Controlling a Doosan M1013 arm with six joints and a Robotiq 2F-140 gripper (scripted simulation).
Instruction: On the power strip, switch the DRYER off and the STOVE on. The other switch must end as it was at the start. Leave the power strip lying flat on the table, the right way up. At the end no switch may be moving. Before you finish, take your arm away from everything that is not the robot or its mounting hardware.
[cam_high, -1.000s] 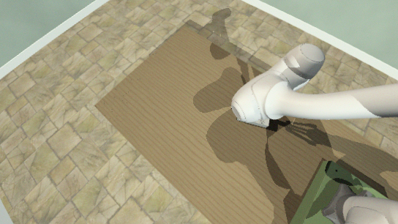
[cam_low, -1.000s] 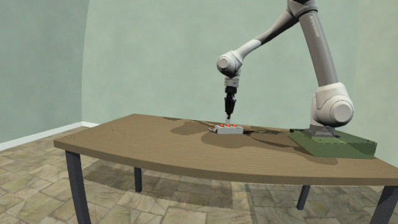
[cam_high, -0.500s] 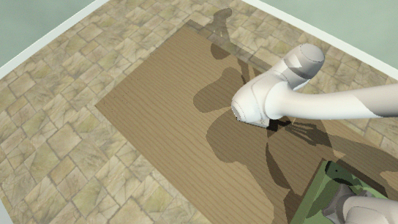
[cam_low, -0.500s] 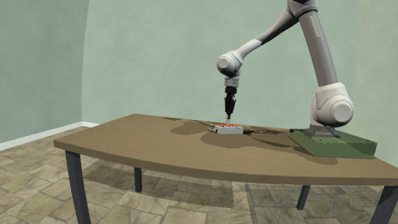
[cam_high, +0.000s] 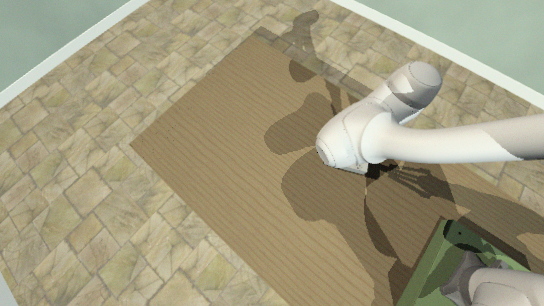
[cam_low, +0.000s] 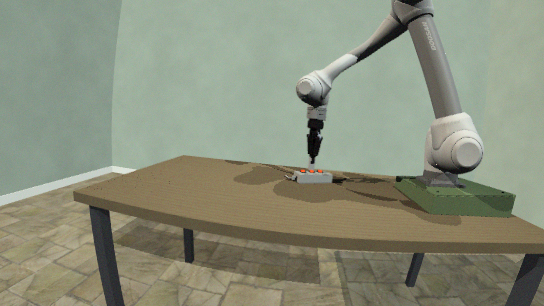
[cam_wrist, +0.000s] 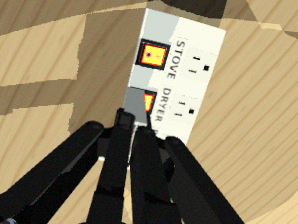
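Progress is partial, I judge: the power strip (cam_low: 313, 176) lies flat near the worktop's (cam_low: 200, 200) far edge, my empty, pinched-shut claw (cam_wrist: 137, 124) poised at the DRYER switch (cam_wrist: 148, 102), the STOVE switch (cam_wrist: 152, 54) already on.

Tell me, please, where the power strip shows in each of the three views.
Top: not visible, hidden under the wrist.
Exterior: power strip at mid-table, just below the gripper.
Wrist: upper centre, running under the shut fingertips.
Shared landmark: the gripper, right above the strip.
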